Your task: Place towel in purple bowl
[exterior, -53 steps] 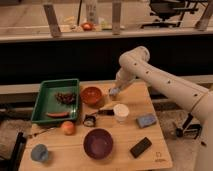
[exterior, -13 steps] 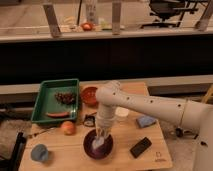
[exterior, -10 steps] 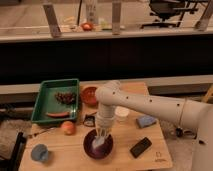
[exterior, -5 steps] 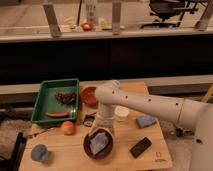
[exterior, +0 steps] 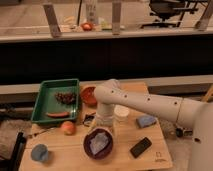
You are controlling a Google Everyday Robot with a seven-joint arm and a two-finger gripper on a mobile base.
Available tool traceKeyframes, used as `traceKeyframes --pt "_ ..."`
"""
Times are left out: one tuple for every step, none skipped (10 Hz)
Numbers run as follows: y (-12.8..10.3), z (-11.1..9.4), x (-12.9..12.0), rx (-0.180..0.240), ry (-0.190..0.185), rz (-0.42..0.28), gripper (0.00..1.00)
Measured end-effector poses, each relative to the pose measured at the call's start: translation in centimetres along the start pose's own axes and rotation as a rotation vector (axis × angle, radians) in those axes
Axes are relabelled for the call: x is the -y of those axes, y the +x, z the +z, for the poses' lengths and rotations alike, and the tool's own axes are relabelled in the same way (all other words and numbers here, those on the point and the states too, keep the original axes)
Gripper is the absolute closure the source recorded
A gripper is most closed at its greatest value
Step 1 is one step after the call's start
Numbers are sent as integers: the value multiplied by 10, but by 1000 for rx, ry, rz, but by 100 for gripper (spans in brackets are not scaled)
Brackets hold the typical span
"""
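One blue cup (exterior: 39, 152): front left corner of the desk (exterior: 150, 157).
Green tray (exterior: 46, 107): back left, dark food inside.
Purple bowl (exterior: 98, 144): front centre, towel (exterior: 99, 142) lying inside.
Gripper (exterior: 104, 125): just above the bowl's back rim; open.
Black phone (exterior: 140, 146): right of bowl.

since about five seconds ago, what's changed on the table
The arm swung from the table's back to the purple bowl; the towel now lies in it. The claw sits just above the bowl. Green tray, apple and black phone stayed put.
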Motion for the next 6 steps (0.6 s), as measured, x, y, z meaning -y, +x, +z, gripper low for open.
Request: traceKeyframes --pt "0 -1 0 -3 4 -3 21" --pt "0 -2 0 -6 8 -6 21" --pt "0 -4 1 -9 12 -8 21" --pt "0 -4 1 -9 14 -8 21" --pt "0 -4 1 -9 14 -8 21" --pt "0 -4 1 -9 14 -10 21"
